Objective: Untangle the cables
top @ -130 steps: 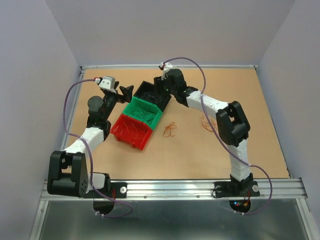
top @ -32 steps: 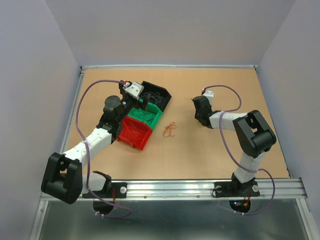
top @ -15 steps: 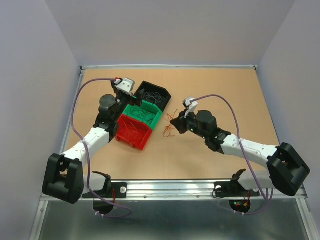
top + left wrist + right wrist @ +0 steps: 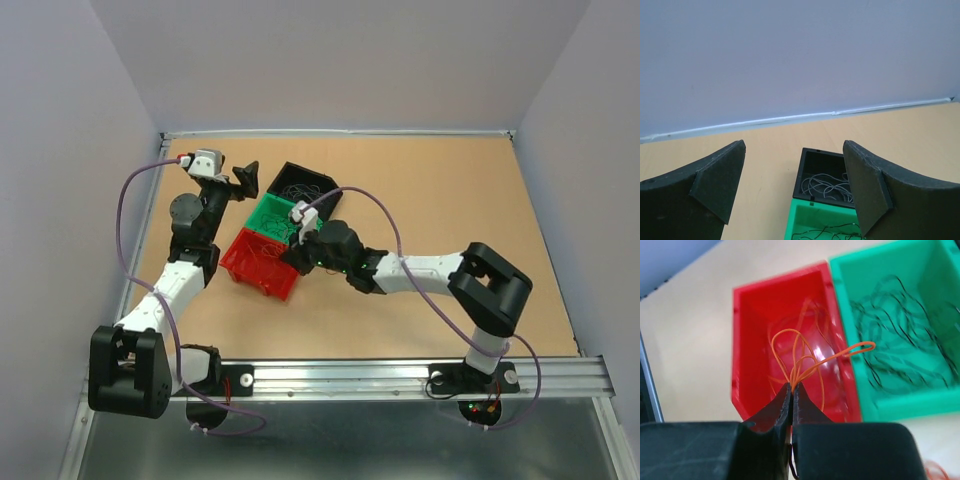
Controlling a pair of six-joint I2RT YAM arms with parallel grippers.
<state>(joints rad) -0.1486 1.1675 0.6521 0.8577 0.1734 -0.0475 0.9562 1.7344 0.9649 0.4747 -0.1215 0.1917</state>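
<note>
R gripper (image 4: 791, 387) pinches orange wire (image 4: 805, 357) above part-filled red bin (image 4: 747, 340), nr desk (image 4: 450, 180) left edge; drop pending. L gripper (image 4: 793, 150) agape.

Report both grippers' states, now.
Left gripper: open, nothing between its fingers.
Right gripper: shut on orange wire loops, over the red bin.

Soft, even overhead light, plenty bright; shadows on the table (image 4: 350, 320) are faint. Right wrist view: the cables (image 4: 807, 357) look sharp, the green bin (image 4: 920, 395) smears (edges and all), the red bin (image 4: 747, 340) has a glossy sheen inside
</note>
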